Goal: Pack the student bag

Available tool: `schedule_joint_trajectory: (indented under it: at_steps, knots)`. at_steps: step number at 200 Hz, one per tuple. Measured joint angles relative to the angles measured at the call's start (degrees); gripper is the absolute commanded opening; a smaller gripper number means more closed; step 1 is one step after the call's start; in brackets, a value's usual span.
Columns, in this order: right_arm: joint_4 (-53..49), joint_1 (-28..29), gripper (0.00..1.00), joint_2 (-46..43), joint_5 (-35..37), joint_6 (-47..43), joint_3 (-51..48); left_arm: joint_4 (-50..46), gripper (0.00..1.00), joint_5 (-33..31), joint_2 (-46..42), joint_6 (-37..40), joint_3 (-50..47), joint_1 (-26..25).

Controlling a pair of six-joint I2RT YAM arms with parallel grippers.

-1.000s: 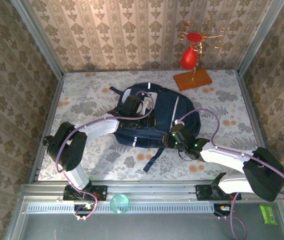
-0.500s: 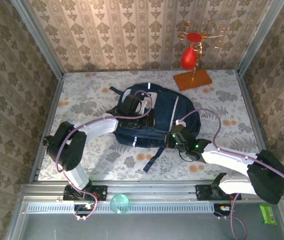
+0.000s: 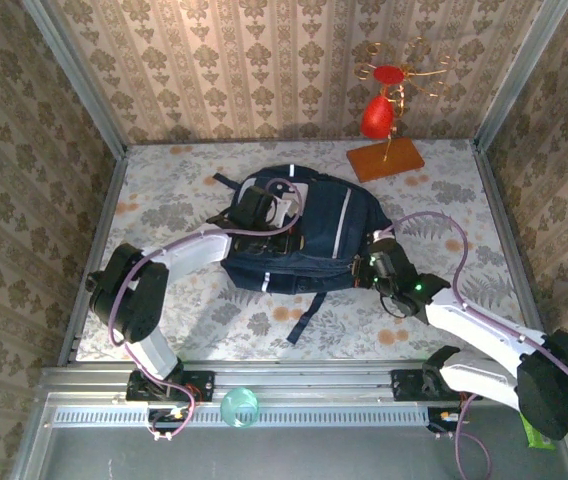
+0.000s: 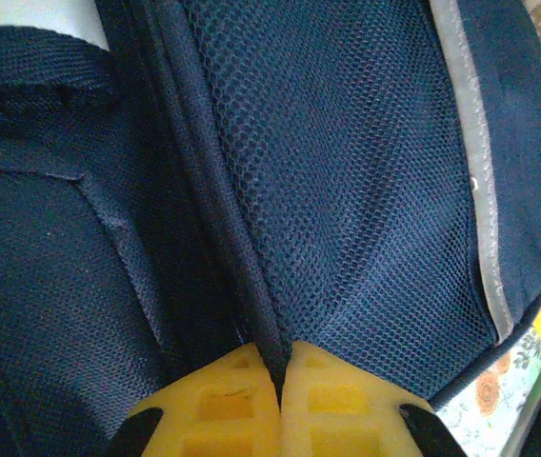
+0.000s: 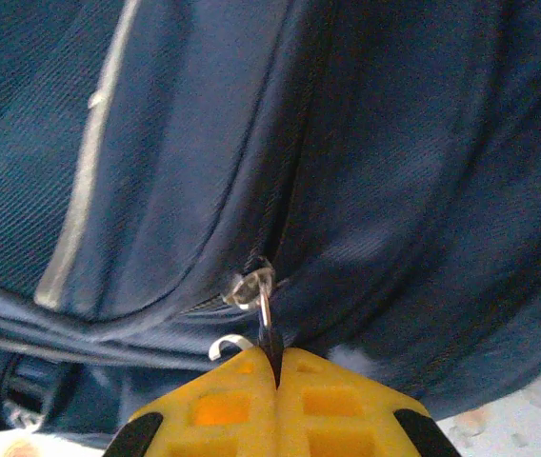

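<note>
bag [image 3: 299, 235] flat mid-table [image 3: 164, 205] | my left gripper [image 4: 280, 367] pinched on its seam [image 4: 218, 214], probably anchoring | my right gripper [image 5: 275, 360] clamped on zip pull [image 5: 265, 314], likely to run zipper

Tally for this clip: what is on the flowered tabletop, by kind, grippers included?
Backpack: 1
Ornament stand: 1
Grippers: 2, left gripper and right gripper, both shut on the backpack
Total: 4
</note>
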Motion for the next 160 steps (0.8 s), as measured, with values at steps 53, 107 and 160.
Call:
schedule_joint_trajectory:
  at_steps: [53, 107, 160]
  knots:
    - [-2.27, -6.21, 0.00, 1.53, -4.13, -8.61, 1.36, -3.58, 0.00, -0.22, 0.00, 3.23, 0.72, 2.89]
    - [-2.25, -6.56, 0.10, 1.90, -13.70, -14.47, 1.27, -4.46, 0.00, -0.02, 0.00, 3.67, 1.01, 3.30]
    - [-1.97, -2.49, 0.34, -0.46, -12.66, -15.45, 1.29, -4.55, 0.00, 0.00, 0.00, 3.65, 1.11, 3.30]
